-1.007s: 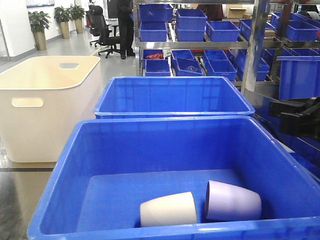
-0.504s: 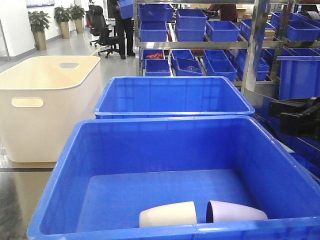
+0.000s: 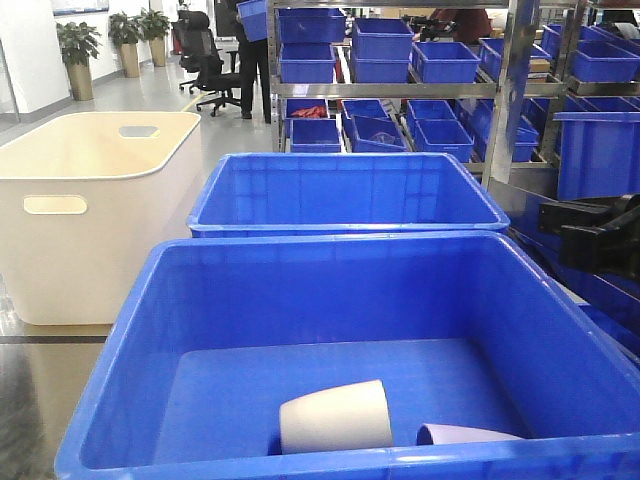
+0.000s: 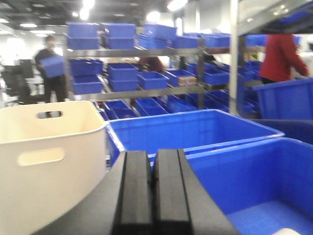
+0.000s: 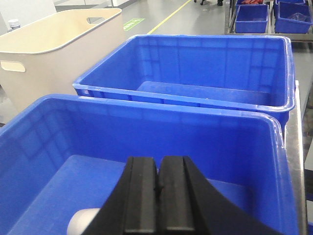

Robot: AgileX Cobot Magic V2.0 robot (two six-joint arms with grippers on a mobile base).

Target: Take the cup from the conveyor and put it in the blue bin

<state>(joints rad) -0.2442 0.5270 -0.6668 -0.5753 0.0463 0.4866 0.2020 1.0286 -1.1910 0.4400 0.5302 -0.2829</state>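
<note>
The near bin (image 3: pixel 150 340) is bright blue, like the far bin (image 3: pixel 345 190). One cup (image 3: pixel 335 416) is cream, another (image 3: pixel 465 434) pale lilac. The left tub (image 3: pixel 90 220) is cream.

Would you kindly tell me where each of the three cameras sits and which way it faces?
Exterior front-facing: sits over the near blue bin, facing forward past a second blue crate to shelving; a black arm part shows at right.
Left wrist-mounted: sits behind the shut left pincer, facing level across the cream tub toward the shelves.
Right wrist-mounted: sits behind the shut right pincer, tilted down into the near bin.
Shared: all three show the cream tub and both crates; front and right-wrist views show the pale cup.
</note>
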